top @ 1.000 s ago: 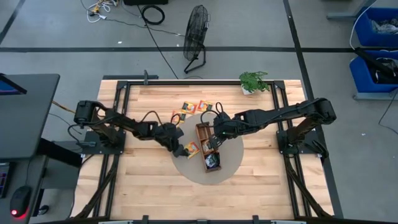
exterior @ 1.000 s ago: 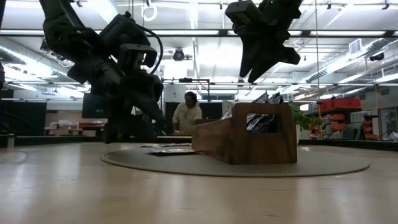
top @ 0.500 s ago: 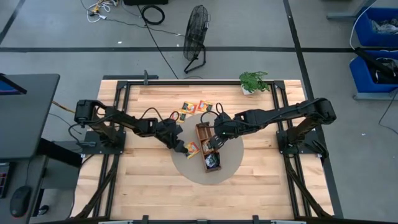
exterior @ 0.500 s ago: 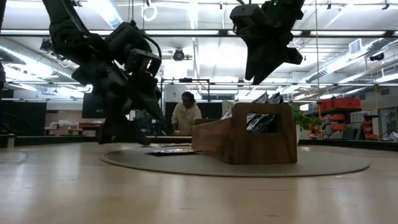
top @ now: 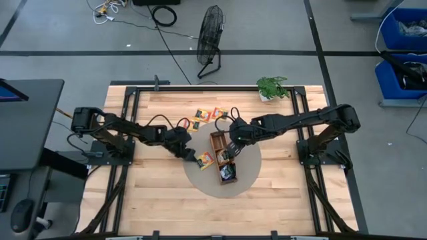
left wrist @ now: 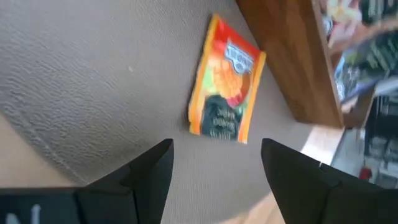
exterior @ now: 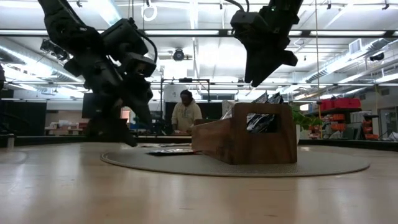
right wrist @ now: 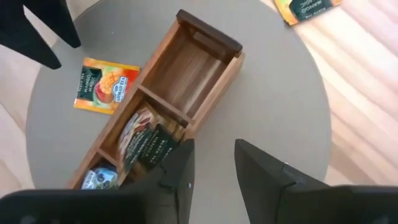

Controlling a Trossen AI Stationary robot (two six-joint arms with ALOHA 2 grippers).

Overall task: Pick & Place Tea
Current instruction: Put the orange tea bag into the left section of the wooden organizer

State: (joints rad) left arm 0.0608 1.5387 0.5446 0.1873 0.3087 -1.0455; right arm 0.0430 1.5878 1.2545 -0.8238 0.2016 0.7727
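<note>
An orange-yellow tea sachet (left wrist: 226,81) lies flat on the round mat (top: 248,175), just ahead of the left jaws (left wrist: 214,163), which stand wide and empty. Beside it runs the wooden tray (right wrist: 186,81). The right jaws (right wrist: 213,163), part-open and empty, hover above that tray.

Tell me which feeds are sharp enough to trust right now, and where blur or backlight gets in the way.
Left wrist view: soft, the orange sachet has unreadable print and the tray edge is smeared. Right wrist view: crisp on the tray compartments. Low view: ceiling lights backlight both arms into silhouettes, so the left claw shows little detail. High view: evenly lit, though the sachets look tiny.
</note>
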